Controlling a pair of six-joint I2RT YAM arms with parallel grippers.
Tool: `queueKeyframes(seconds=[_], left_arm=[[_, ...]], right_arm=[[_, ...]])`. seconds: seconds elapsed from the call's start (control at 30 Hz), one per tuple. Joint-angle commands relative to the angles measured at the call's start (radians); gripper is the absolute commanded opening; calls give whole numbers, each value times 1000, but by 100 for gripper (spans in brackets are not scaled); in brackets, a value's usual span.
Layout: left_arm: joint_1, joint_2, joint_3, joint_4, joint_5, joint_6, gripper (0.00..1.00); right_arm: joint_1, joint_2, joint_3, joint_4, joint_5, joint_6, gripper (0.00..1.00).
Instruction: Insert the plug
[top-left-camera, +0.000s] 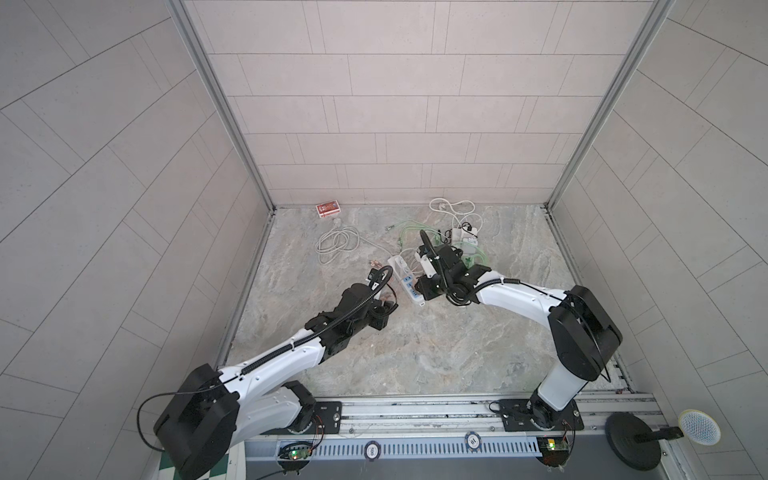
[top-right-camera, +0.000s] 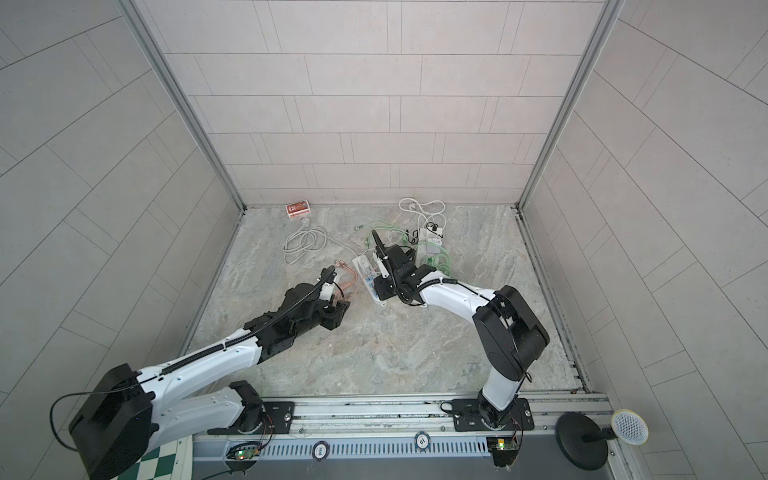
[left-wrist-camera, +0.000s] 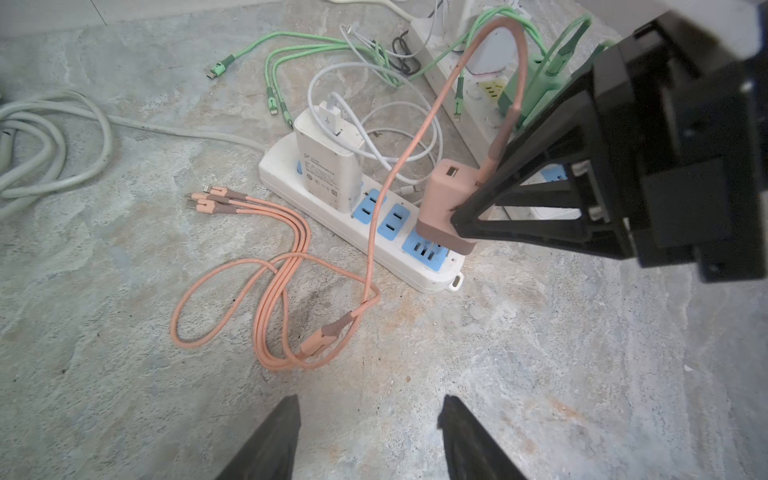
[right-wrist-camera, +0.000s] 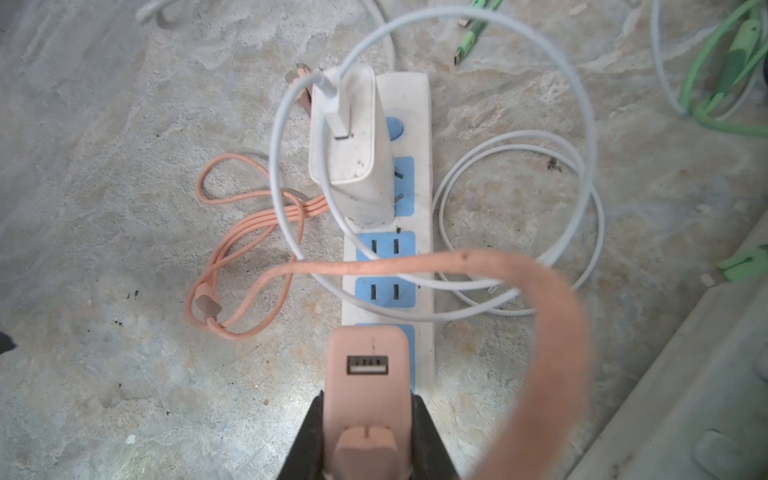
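Note:
The plug (right-wrist-camera: 365, 374) is a pink USB charger, and my right gripper (right-wrist-camera: 368, 401) is shut on its sides. In the left wrist view the plug (left-wrist-camera: 446, 203) stands slightly tilted just over the end blue socket of the white power strip (left-wrist-camera: 386, 249), with its prongs at the slots. How deep the prongs sit is not clear. Its pink cable (left-wrist-camera: 266, 282) arcs up and then coils on the floor. My left gripper (left-wrist-camera: 370, 405) is open and empty over bare floor, near the strip's end. Both top views show the strip (top-left-camera: 399, 266) between the left gripper (top-left-camera: 388, 311) and the right gripper (top-left-camera: 419, 291).
A white charger (left-wrist-camera: 328, 162) with a white cable occupies the strip's far sockets. Green cables (left-wrist-camera: 291, 45) and a second strip (left-wrist-camera: 457, 83) lie behind it. The strip's grey cord (top-left-camera: 336, 245) is coiled at the back left, near a red box (top-left-camera: 328, 208) by the wall.

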Motion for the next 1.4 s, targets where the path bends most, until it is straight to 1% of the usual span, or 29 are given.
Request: queueKeyframes(seconds=[0.0, 0.17, 0.4, 0.67, 1.07, 1.37], left_arm=[[-3, -14, -16, 33, -19, -7, 61], [-3, -13, -14, 33, -15, -7, 61], [-3, -21, -14, 32, -19, -4, 61], [-2, -20, -17, 34, -14, -1, 61], [-3, -32, -32, 40, -18, -4, 61], [-3, -38, -38, 43, -20, -5, 61]], right_arm=[[8, -62, -1, 33, 1, -4, 0], [8, -51, -3, 47, 14, -24, 0], [12, -4, -5, 58, 4, -14, 0], [19, 16, -20, 84, 5, -6, 0], [34, 45, -27, 88, 54, -8, 0], [37, 34, -50, 95, 90, -3, 0]])
